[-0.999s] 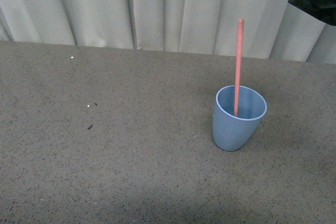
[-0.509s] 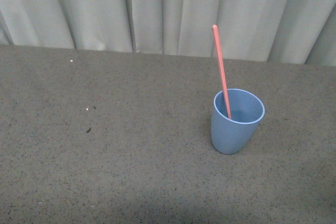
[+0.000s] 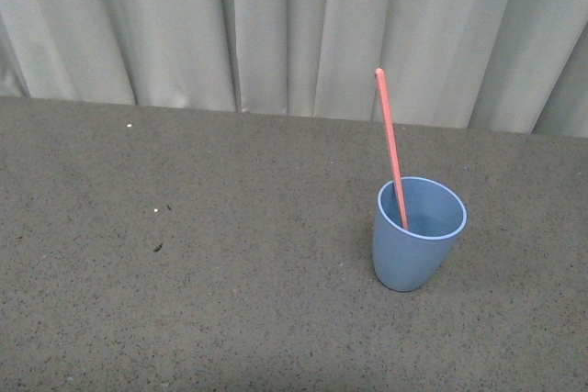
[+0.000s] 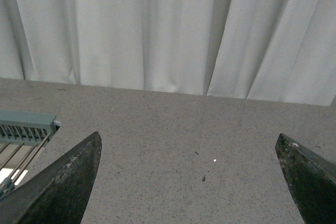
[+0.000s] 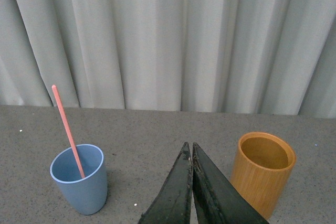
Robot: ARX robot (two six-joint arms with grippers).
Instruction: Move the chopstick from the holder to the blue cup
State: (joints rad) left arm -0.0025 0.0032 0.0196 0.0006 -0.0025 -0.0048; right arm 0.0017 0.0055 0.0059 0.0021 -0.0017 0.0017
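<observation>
The blue cup (image 3: pixel 418 234) stands upright on the grey table at the right of the front view, with one salmon-pink chopstick (image 3: pixel 390 140) standing in it, leaning left against the rim. Both also show in the right wrist view, the cup (image 5: pixel 80 179) and the chopstick (image 5: pixel 66 127). The bamboo-coloured holder (image 5: pixel 262 173) stands upright and looks empty. My right gripper (image 5: pixel 189 149) is shut on nothing, between cup and holder and nearer the camera. My left gripper (image 4: pixel 189 140) is open and empty over bare table. Neither arm shows in the front view.
A pale curtain (image 3: pixel 294 25) hangs along the table's far edge. A light-green slatted rack (image 4: pixel 23 129) with thin rods sits at the edge of the left wrist view. Small specks (image 3: pixel 158 247) lie on the table.
The right arm has left the top right of the front view. The chopstick has tipped from nearly upright to leaning left in the cup. The view has shifted slightly.
</observation>
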